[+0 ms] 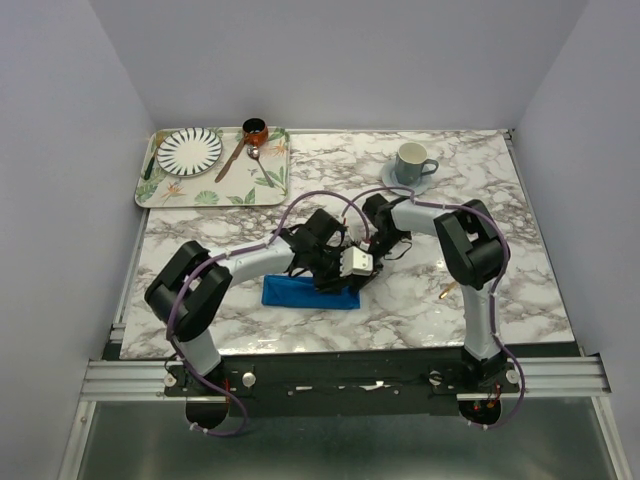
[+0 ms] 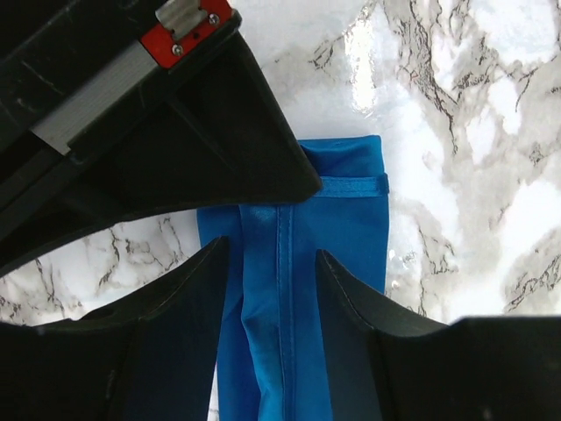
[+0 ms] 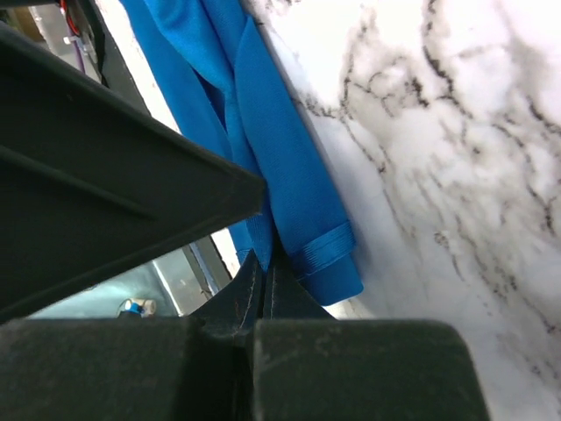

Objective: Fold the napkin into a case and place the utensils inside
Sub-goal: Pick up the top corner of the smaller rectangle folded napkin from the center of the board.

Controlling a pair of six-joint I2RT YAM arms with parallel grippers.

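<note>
The blue napkin (image 1: 305,293) lies folded into a narrow strip on the marble table, in front of both arms. My left gripper (image 2: 273,263) is open just above it, its fingers either side of the stitched seam of the napkin (image 2: 351,219). In the top view the left gripper (image 1: 335,275) is over the strip's right part. My right gripper (image 3: 266,259) is shut on a fold of cloth at the end of the napkin (image 3: 289,167), and its place is the strip's right end (image 1: 368,266). A gold-coloured utensil (image 1: 447,291) lies beside the right arm.
A leaf-patterned tray (image 1: 215,198) at the back left holds a striped plate (image 1: 189,149), a small brown pot (image 1: 255,129) and a brown-handled spoon (image 1: 236,155). A grey-green cup (image 1: 412,162) on a saucer stands at the back right.
</note>
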